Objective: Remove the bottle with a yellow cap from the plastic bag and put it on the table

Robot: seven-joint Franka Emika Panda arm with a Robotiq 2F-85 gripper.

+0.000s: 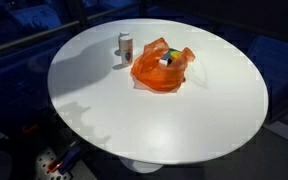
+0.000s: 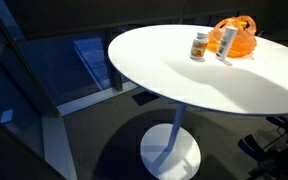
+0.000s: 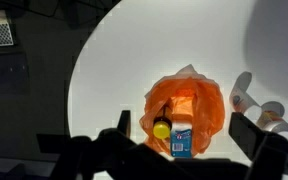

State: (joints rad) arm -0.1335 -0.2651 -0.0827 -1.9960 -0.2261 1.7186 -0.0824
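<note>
Wrist view looks steeply down on the worktop [image 3: 114, 70]. Fingers [image 3: 246, 135] are spread wide, nothing gripped, hovering above the surface. The arm's pose cannot be told from either exterior view. The orange plastic bag [image 3: 199, 105] lies open between the 2 fingers and just ahead of them. The yellow-cap bottle [image 3: 161, 128] is inside it beside a blue box [image 3: 181, 142]. 2 small bottles [image 3: 274, 114] stand outside one finger. Bare worktop lies beyond the bag, and its curved edge is well clear of the other finger.
</note>
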